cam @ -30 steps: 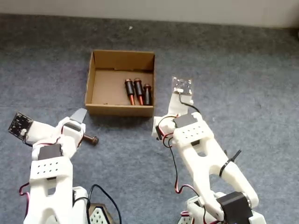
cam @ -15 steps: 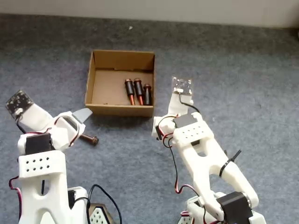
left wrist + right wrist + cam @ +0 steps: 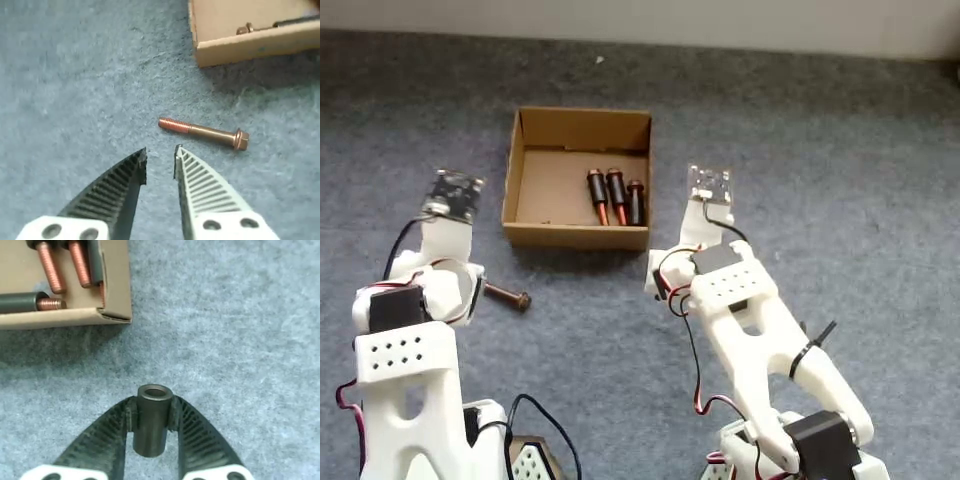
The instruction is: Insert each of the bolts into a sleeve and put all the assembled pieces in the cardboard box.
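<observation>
1. Carpet (image 3: 840,150): grey, covers the whole table.
2. Left arm (image 3: 405,360), right arm (image 3: 760,340): white, side by side at the near edge, both pointing toward the box.
3. Box (image 3: 577,237): brown cardboard, open top, sits on the carpet beyond the arms.
4. Left gripper (image 3: 160,150): jaws spread a little with nothing between them. It hangs over bare carpet, tips near the bolt but clear of it.
5. Right gripper (image 3: 153,405): jaws pinch the sleeve over the carpet, just off the box's near corner (image 3: 112,315).
6. Assembled pieces (image 3: 617,195): four dark sleeves with copper bolts, lying inside the box, three side by side on the side nearer the right arm and one along the front wall.
7. Bolt (image 3: 205,132) (image 3: 508,295): copper, hex flange head, lying flat on the carpet in front of the box's front wall, by the left arm's wrist.
8. Sleeve (image 3: 152,420): dark tube held between the right jaws, open bore showing at its far end.
</observation>
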